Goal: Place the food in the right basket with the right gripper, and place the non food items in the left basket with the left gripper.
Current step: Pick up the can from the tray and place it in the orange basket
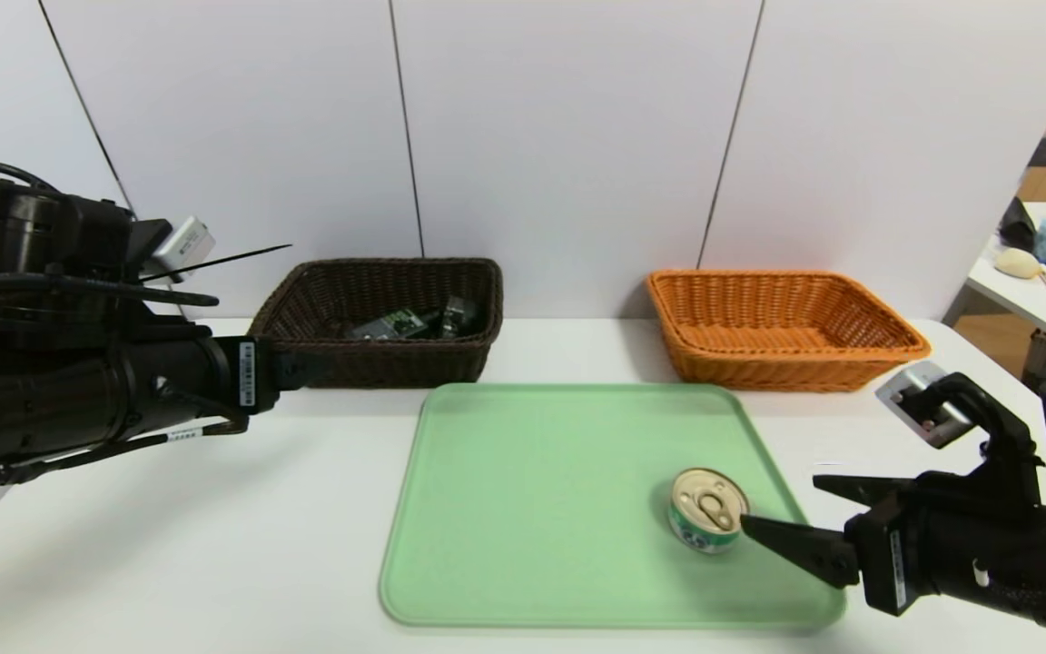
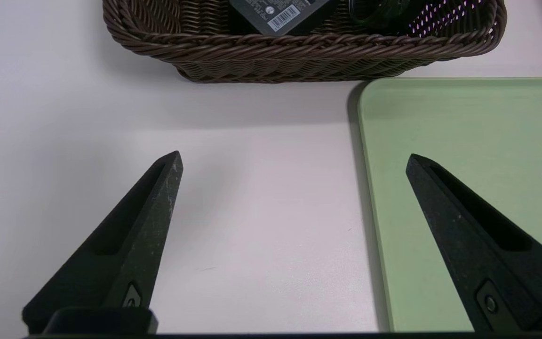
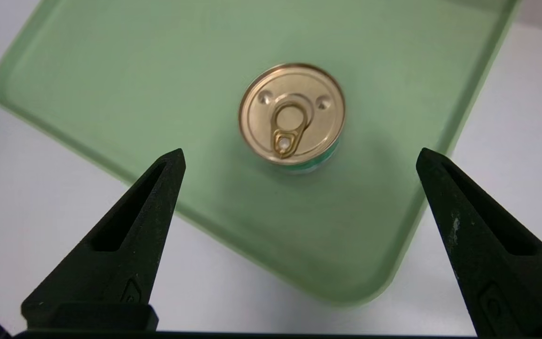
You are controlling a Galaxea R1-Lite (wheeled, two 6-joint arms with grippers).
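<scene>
White panelled walls with thin dark seams stand behind a smooth white counter (image 1: pixel 214 545). At its middle lies a flat, pale green plastic tray (image 1: pixel 532 509) with rounded corners and a low raised rim. On the tray's right part stands a short round can (image 1: pixel 707 510), upright, with a gold metal lid, a pull-ring tab and two small dimples pressed into the top; its side band is green and white with dark print too small to read.

Toward the wall on the left sits a dark brown woven wicker basket (image 1: pixel 378 359), rectangular with a braided rim. In it lie dark items, among them a flat black package (image 2: pixel 278 14) with a white barcode label and fine print that cannot be made out. On the right, beside the tray's far corner, sits an orange woven basket (image 1: pixel 782 363) of the same shape, with nothing visible in it.

The right gripper (image 1: pixel 782 509) hangs low at the tray's right edge, its black, tapered, matte jaws spread wide apart and gripping nothing; the can lies just ahead of them, and in the head view one tip comes close to the can's side. The left gripper (image 2: pixel 294 160) hovers above the counter between the brown basket and the tray's left edge, jaws likewise wide open and empty.

A second white table with a few small objects shows at the far right.
</scene>
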